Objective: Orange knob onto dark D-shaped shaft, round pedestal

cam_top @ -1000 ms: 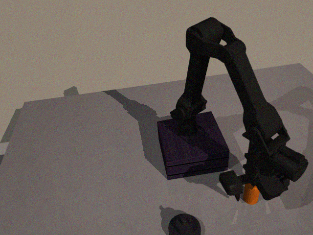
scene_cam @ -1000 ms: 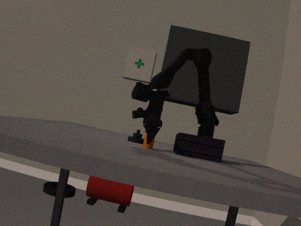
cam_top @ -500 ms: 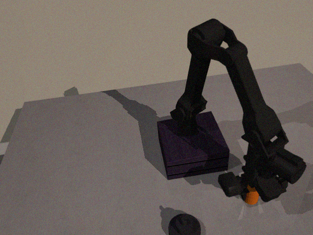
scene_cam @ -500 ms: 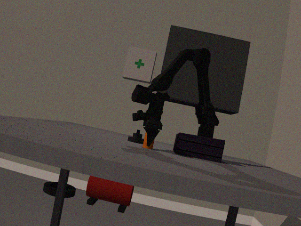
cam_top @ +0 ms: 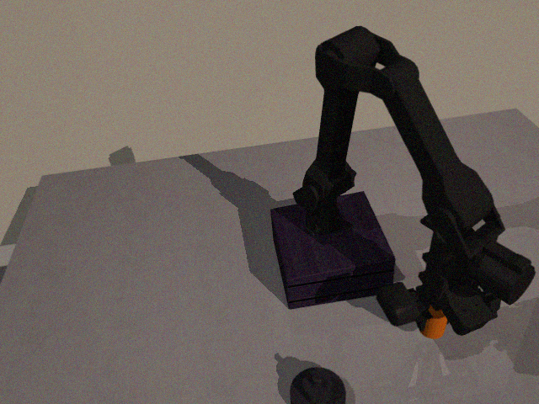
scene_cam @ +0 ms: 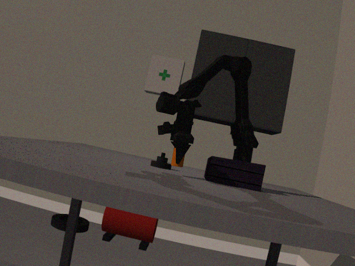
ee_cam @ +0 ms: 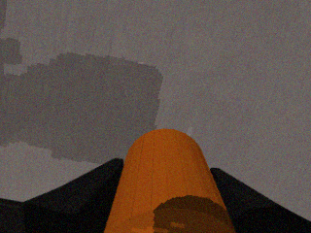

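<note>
Nearest me, under the tabletop (scene_cam: 86, 183), a red cylinder (scene_cam: 129, 224) on small feet. Up on the table, round pedestal (scene_cam: 160, 163) w/ dark shaft (scene_cam: 162, 155) poking up, nothing on it. Just beside it the orange knob (scene_cam: 175, 160), upright just above the tabletop, gripper (scene_cam: 181, 155) clamped on it, fingers tight against both sides. Behind, arm's dark purple base block (scene_cam: 234, 172). Far wall: dark panel (scene_cam: 269, 86), white box w/ green cross (scene_cam: 164, 75).

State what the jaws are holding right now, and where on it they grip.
The gripper is shut on the orange knob, with the jaws pressing its opposite sides near the upper part; the knob is held upright just above the table.
</note>
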